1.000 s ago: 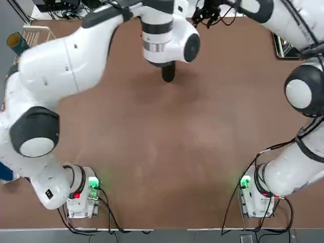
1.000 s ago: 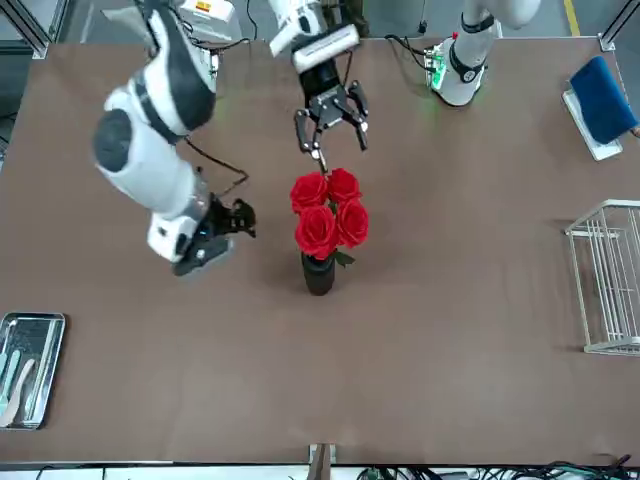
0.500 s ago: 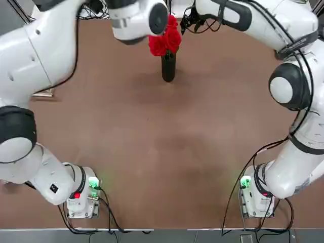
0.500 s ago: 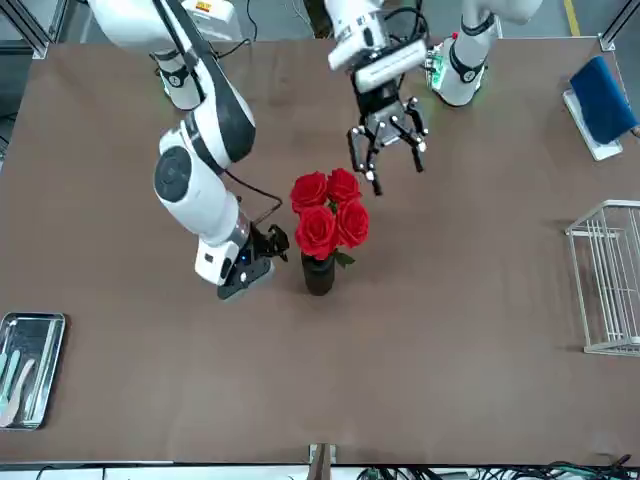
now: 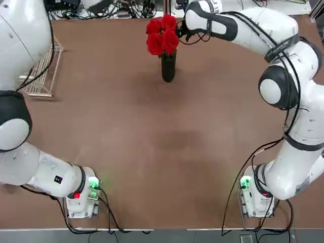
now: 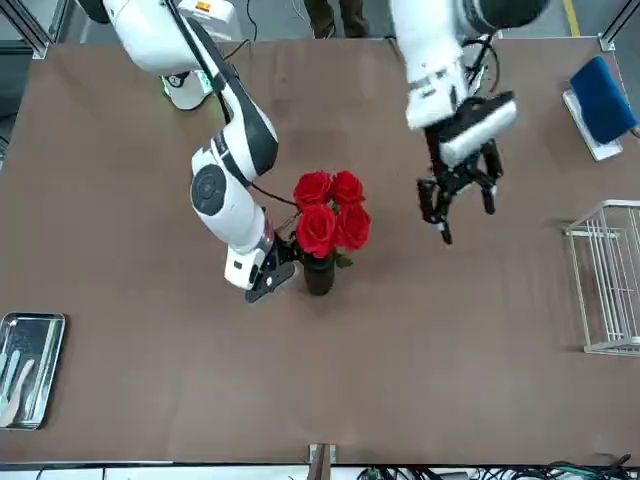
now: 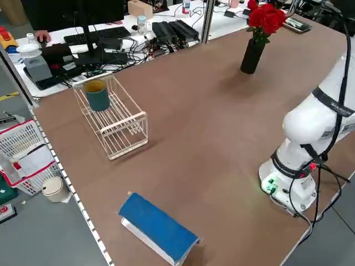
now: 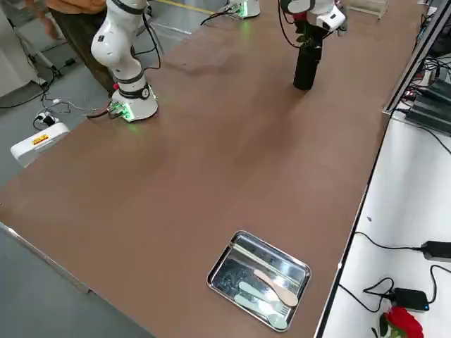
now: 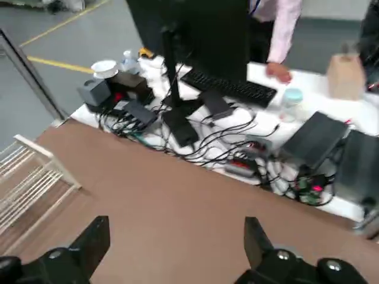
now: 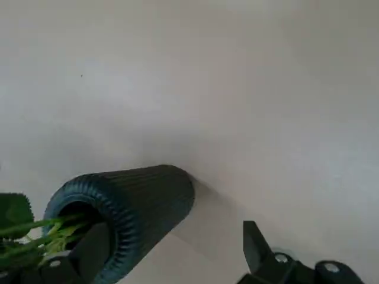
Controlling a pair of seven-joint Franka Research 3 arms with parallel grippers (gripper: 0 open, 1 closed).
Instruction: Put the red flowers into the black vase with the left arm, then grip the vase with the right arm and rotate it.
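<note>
Red flowers point(image 6: 331, 212) already in black vase point(image 6: 318, 273). Left pincer point(image 6: 460, 202) spread, empty, well apart. Right pincer point(image 6: 283, 263) spread beside vase, not yet gripping. Rotation left.

Right hand point(image 6: 283, 262) crowds the black vase point(image 6: 319, 275) (other side open).

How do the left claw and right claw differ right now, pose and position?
The right claw is low beside the black vase, which holds the red flowers; the left claw hangs clear of the vase, off to the side. The right claw points slantwise down at the vase; the left claw points nearly level out over the table. Both are open and empty.
</note>
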